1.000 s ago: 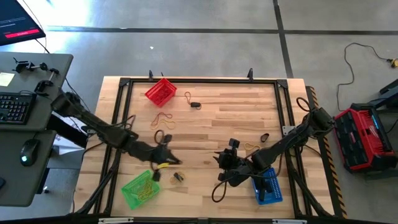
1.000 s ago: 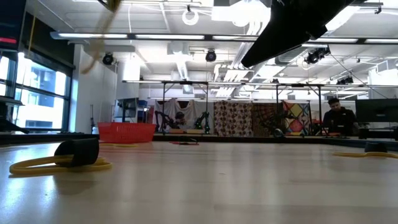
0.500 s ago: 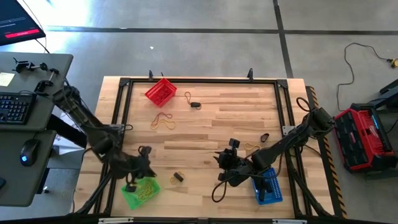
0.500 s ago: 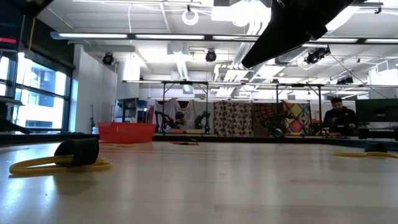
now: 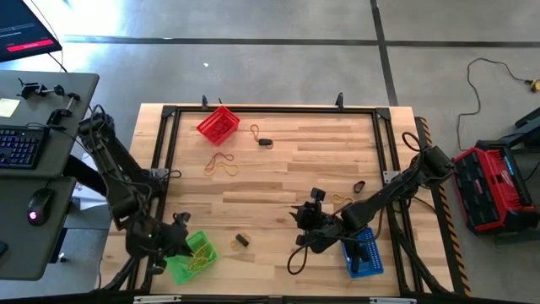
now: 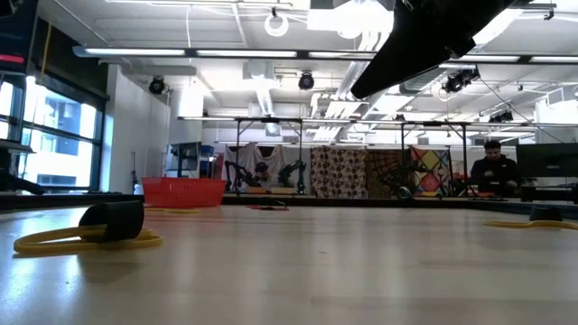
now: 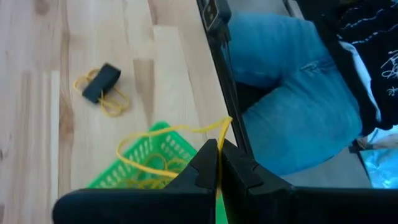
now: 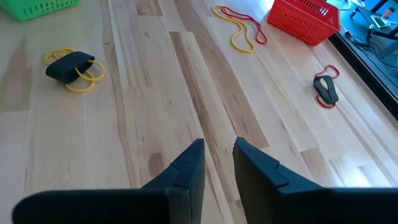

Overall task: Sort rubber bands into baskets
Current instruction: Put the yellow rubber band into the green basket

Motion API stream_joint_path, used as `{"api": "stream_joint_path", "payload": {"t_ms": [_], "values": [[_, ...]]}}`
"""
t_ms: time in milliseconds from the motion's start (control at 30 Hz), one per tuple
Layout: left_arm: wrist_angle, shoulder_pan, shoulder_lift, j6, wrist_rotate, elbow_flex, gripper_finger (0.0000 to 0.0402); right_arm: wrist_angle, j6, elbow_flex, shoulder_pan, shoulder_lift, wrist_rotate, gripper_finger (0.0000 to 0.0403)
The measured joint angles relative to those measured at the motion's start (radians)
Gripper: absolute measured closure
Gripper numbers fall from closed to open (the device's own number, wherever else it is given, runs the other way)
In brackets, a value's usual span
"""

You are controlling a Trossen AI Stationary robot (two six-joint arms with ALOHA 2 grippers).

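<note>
Left gripper [image 7: 218,163]: lower left of the high view, over the green basket [image 5: 192,257]; fingers pressed together, pinching a yellow band [image 7: 166,131] that hangs above the basket.
Right gripper [image 8: 216,163]: lower centre of the high view, beside the blue basket [image 5: 364,253]; fingers slightly parted, nothing between them.
Done: green basket holds a tangle of yellow bands; number cannot be told. Blue basket's contents cannot be told.
Left, near: one black band lying with yellow ones [image 5: 241,241], lower centre.
Left, middle: yellow band [image 5: 340,199] and black band [image 5: 359,187], centre right; a yellow and reddish pair [image 5: 222,164], centre left.
Left, far: a black and reddish pair [image 5: 264,142] near the red basket [image 5: 218,123], upper left.
Counts: three baskets; four loose clusters on the table [image 5: 287,169].
Progress: judged roughly at an early-to-middle stage; a drop into green looks imminent.
</note>
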Motion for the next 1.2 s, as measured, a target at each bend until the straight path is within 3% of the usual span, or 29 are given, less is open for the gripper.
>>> {"api": "stream_joint_path", "payload": {"t_ms": [600,967,1200], "values": [[-0.139,-0.141,0.0,-0.369,-0.113,-0.004,0.0401,0.0,0.001,0.0,0.0,0.0,0.0,0.033],[-0.138,-0.129,0.034,-0.543,-0.042,-0.053,0.0401,0.0,0.001,0.0,0.0,0.0,0.0,0.033],[-0.058,-0.129,0.1,-0.557,-0.03,-0.053,0.0401,0.0,0.0,0.0,0.0,0.0,0.0,0.033]]}}
